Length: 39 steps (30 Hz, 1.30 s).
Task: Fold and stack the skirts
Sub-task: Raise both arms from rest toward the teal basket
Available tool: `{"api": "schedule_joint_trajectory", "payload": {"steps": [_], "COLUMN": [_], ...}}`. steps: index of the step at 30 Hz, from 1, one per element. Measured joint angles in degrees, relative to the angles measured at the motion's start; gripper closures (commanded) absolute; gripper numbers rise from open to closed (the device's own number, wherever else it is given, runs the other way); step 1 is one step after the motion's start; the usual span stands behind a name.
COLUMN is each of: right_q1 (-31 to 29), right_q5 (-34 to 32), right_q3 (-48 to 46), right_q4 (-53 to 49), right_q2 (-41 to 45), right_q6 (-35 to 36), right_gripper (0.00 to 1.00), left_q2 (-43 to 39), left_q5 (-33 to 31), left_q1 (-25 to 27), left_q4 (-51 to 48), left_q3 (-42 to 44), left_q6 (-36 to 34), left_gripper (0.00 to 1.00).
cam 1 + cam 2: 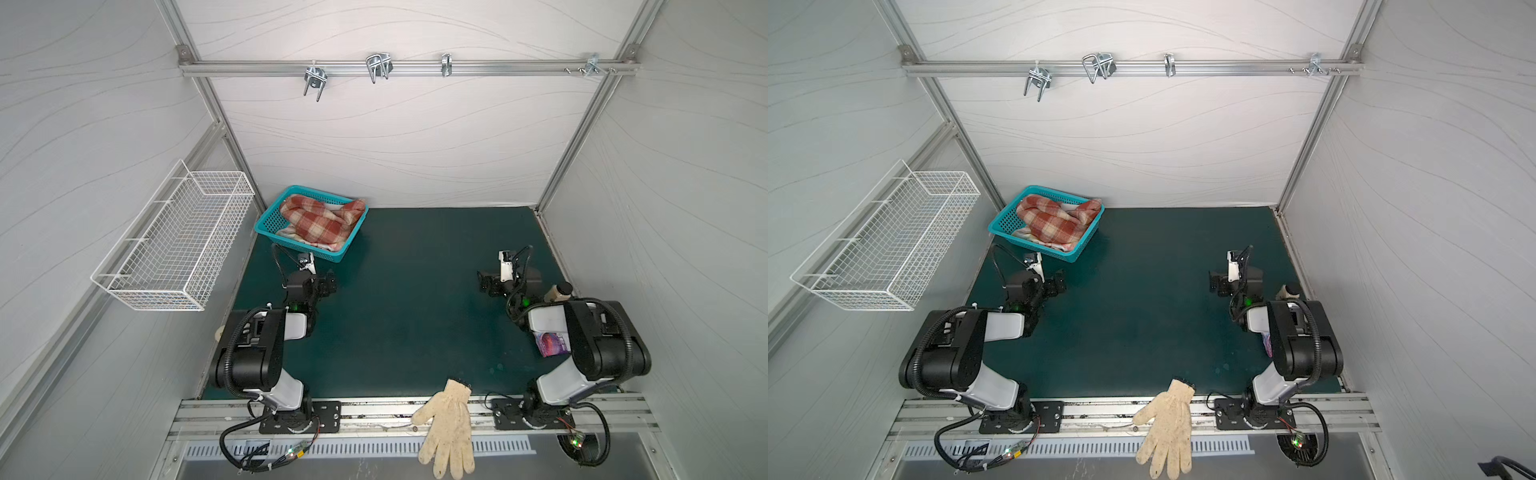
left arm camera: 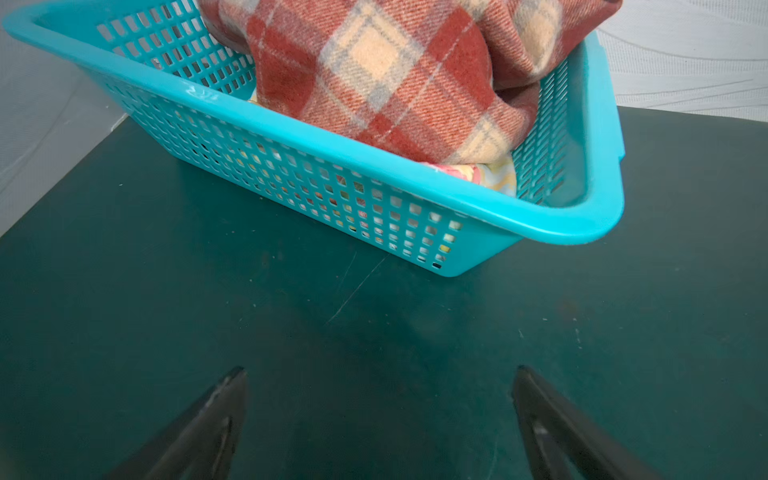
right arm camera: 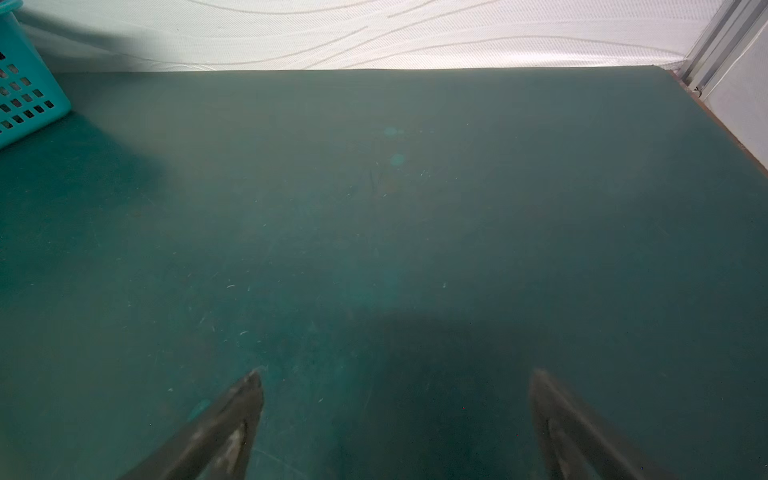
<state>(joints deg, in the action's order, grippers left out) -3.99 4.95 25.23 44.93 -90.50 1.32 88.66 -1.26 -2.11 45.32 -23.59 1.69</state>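
In both top views the teal basket (image 1: 299,247) stood at the upper left corner of the green mat (image 1: 415,291), left of the frame's middle. The plaid skirt (image 1: 318,222) lay crumpled inside it. The left wrist view showed an edge of the pastel floral skirt (image 2: 486,176) under it. The left gripper (image 2: 380,372) hung just before the basket, jaws spread wide and holding nothing. The right gripper (image 3: 397,374), at the frame's right, was spread too, above the mat. A cream glove (image 1: 449,419) lay at the lower middle.
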Motion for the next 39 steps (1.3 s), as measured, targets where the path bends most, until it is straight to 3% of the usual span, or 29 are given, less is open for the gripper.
{"api": "schedule_joint_trajectory", "payload": {"steps": [33,39], "right_q1": [0.0,-5.7], "right_q5": [-0.3,-14.1], "right_q3": [0.0,-3.3], "right_q4": [0.0,2.4], "right_q2": [0.0,3.2], "right_q6": [0.0,0.1], "right_gripper": [0.01,0.01], "left_q2": [0.0,-1.1], "left_q5": [-1.3,-6.0], "left_q1": [0.5,1.8], "left_q4": [0.0,0.5], "left_q3": [0.0,1.1], "left_q6": [-0.1,0.1], "left_gripper": [0.01,0.01]}}
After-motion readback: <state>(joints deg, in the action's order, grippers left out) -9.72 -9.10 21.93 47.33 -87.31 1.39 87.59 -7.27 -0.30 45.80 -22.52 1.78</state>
